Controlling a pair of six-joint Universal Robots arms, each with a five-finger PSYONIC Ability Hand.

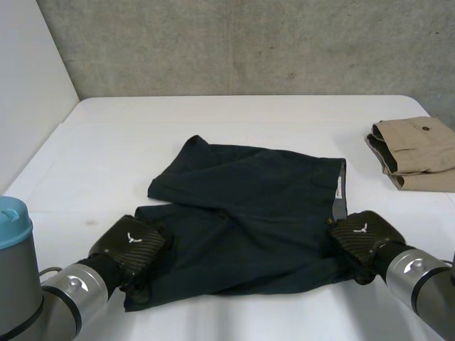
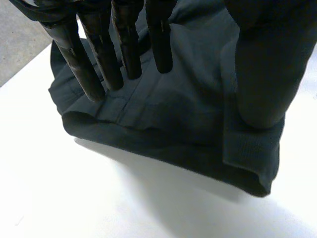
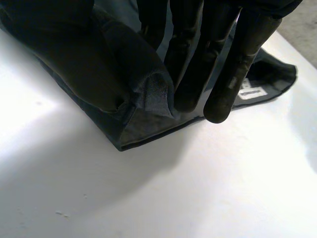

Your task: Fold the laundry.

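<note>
Dark green shorts (image 1: 249,213) lie spread across the middle of the white table (image 1: 128,135), their waistband with a white label (image 1: 339,188) toward the right. My left hand (image 1: 131,245) rests on the near left corner, at a leg hem. In its wrist view its fingers (image 2: 124,44) are straight on the cloth (image 2: 173,124), with the thumb (image 2: 262,74) set apart, so the hand is open. My right hand (image 1: 362,238) is at the near right corner by the waistband. There its thumb and fingers (image 3: 198,59) pinch a raised fold of the shorts (image 3: 148,94).
A folded beige garment (image 1: 416,153) lies at the table's far right edge. A grey wall runs behind the table, and a white panel stands on the left. Bare tabletop surrounds the shorts on the far and left sides.
</note>
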